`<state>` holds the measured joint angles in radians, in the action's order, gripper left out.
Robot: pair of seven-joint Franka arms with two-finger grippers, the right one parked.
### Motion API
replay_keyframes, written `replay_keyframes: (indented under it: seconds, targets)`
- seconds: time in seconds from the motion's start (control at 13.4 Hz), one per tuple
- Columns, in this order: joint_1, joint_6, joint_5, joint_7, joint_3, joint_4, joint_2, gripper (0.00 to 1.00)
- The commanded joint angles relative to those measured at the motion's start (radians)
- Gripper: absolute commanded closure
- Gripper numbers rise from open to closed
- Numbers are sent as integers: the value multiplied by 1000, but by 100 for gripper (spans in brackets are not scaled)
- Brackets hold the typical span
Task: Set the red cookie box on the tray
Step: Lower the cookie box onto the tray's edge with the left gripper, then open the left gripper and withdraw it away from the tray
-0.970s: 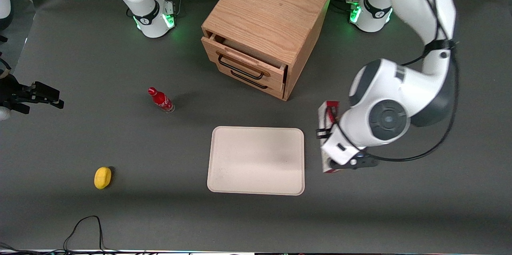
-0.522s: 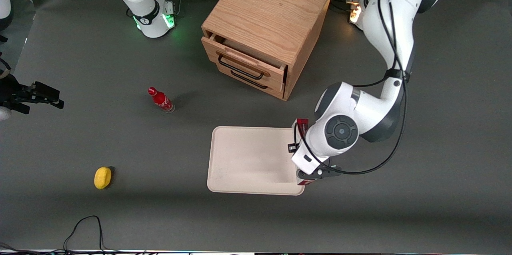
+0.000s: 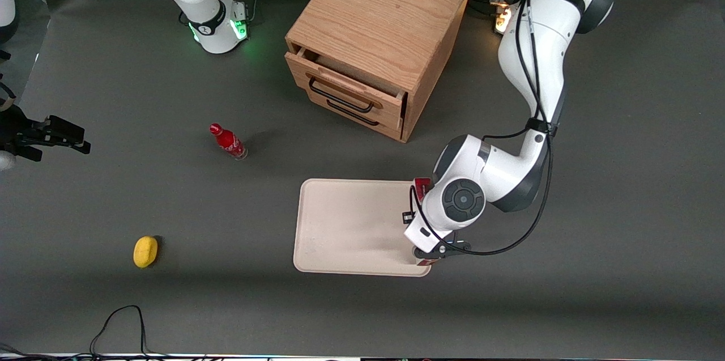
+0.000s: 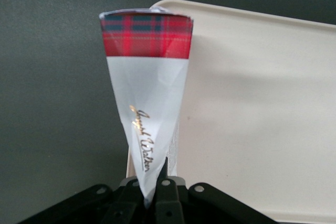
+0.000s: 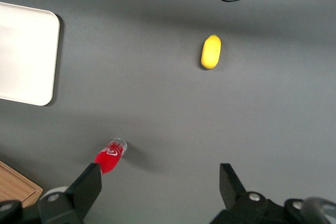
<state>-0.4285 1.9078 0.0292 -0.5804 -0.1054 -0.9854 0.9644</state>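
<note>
The end effector (image 4: 155,187) pinches the box (image 4: 145,93) by its narrow edge, fingers (image 4: 167,195) pressed against the carton. The box stands on edge over the rim of the tray (image 3: 351,225) at the working arm's end, mostly hidden under the wrist in the front view. A bottle (image 3: 227,142) and lemon (image 3: 145,251) lie toward the parked arm's end of the surface

Left arm bent low at the elbow, wrist turned downward, tool (image 4: 154,190) pinched closed, pointing down near the bench
</note>
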Motion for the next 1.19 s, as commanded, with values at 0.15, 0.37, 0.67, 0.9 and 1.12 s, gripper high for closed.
replay_keyframes:
  seconds: [0.15, 0.37, 0.67, 0.9, 1.12]
  targets:
    - [-32, 37, -22, -22, 13, 10, 20, 100]
    - [-32, 37, -23, -22, 13, 8, 20, 8]
    - [-32, 34, -43, -21, 13, 8, 16, 0]
    - [-19, -15, -46, -15, 13, 10, -25, 0]
    - [19, -133, -48, -1, 15, -21, -142, 0]
